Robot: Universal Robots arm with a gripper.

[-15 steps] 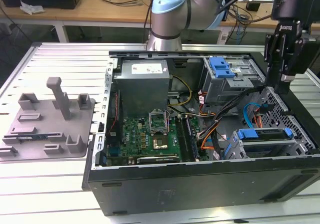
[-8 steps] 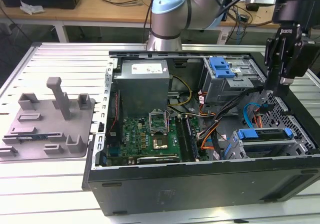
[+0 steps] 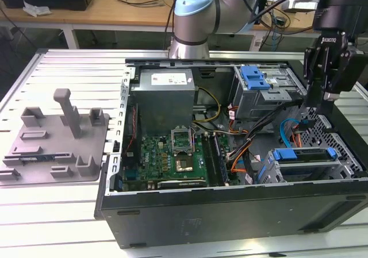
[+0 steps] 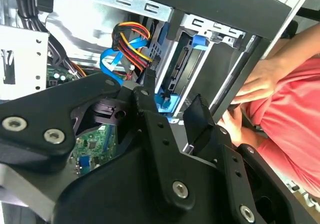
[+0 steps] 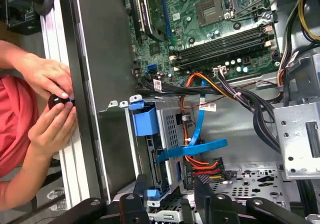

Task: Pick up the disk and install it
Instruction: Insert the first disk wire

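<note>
The disk (image 3: pixel 306 156), silver in its blue carrier, lies in the drive cage at the front corner of the open computer case (image 3: pixel 230 218), at the exterior view's right. Both wrist views show the disk (image 5: pixel 152 156) (image 4: pixel 181 68) standing on edge in that cage, its blue carrier tab outward. My gripper (image 3: pixel 319 101) hangs open just above the cage, holding nothing. In the first wrist view my gripper (image 5: pixel 170 190) has one finger on each side of the cage's end. In the second wrist view my gripper (image 4: pixel 170 100) is a little short of the disk.
Blue and orange cables (image 5: pixel 200 149) run beside the cage. The motherboard (image 3: pixel 167 154) and power supply (image 3: pixel 167 97) fill the case's other half. A grey tray (image 3: pixel 57 143) with posts lies outside the case. A person's hands (image 5: pixel 50 99) hold a small black thing at the case's rim.
</note>
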